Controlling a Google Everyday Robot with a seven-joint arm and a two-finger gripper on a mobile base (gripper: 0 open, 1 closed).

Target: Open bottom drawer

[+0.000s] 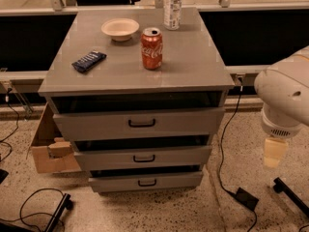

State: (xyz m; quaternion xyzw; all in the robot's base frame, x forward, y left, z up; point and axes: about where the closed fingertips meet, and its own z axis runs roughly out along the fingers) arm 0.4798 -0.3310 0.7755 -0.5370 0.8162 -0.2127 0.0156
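The grey cabinet (pixel 135 76) has three drawer fronts. The bottom drawer (pixel 145 181) is the shortest and lowest front, with a small black loop handle (pixel 147 182); it sits nearly flush with only a thin dark gap above it. The mid drawer (pixel 143 157) and the tall top drawer (pixel 139 123) stand above it. My gripper (pixel 274 152) hangs at the right of the cabinet, below the white arm housing (pixel 286 98), about level with the mid drawer and well clear of the handle. It touches nothing.
On the cabinet top stand a red cola can (pixel 151 48), a white bowl (pixel 119 29), a clear bottle (pixel 173 4) and a dark snack bar (pixel 89 61). A cardboard box (pixel 50 146) lies at the left. Cables and a black adapter (pixel 246 198) lie on the floor at the right.
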